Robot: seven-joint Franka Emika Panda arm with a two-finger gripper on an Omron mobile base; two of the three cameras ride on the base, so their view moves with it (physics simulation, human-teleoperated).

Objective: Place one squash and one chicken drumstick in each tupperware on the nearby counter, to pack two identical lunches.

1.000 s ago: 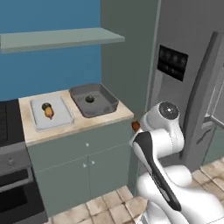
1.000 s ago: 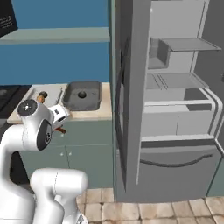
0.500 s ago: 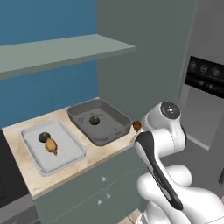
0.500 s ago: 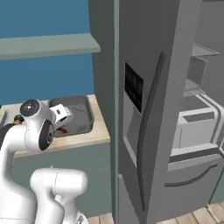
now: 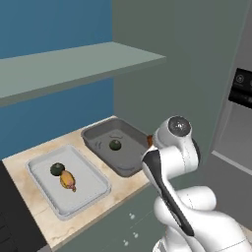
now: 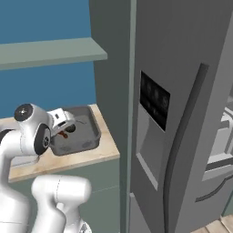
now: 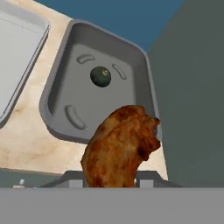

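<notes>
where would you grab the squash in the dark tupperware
Take the squash across its round middle, coming straight down from above. It is a small ball lying alone on the flat floor of the dark tupperware, apart from the walls, so fingers fit on either side.

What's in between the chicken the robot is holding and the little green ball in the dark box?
Nothing but bare dark grey floor of the deep tupperware. The hand view shows the reddish-orange drumstick in the gripper, apart from the round dark-green squash.

Reddish-orange drumstick [image 7: 120, 146], dark-green squash [image 7: 100, 76], dark grey tupperware [image 7: 61, 78], beige speckled counter [image 7: 26, 140].
</notes>
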